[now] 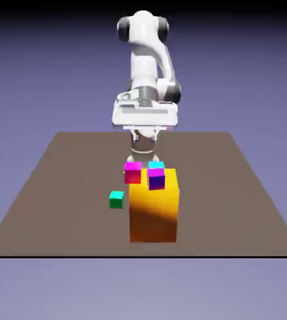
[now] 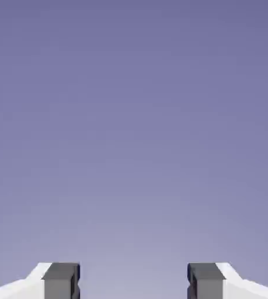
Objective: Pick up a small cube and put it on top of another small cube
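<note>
Block [image 1: 153,212] of glossy orange-yellow, tall and sharp-edged, stood nearest on the matte brown table [image 1: 64,187]. Smooth purple [image 1: 156,180], magenta-red [image 1: 133,173] and cyan [image 1: 157,165] cubes showed around its upper part, their exact support unclear; a small green cube [image 1: 116,200] sat apart toward the exterior view's left. Beyond them all hung the white gripper [image 1: 144,134], its squared grey fingertips [image 2: 60,281] spread, nothing between them.

A big orange block [image 1: 153,215] stands just right of the exterior view's lower middle on the brown table [image 1: 58,187], which widens toward the lower edge, against a blue-violet backdrop [image 1: 33,75] darkening at the top.
</note>
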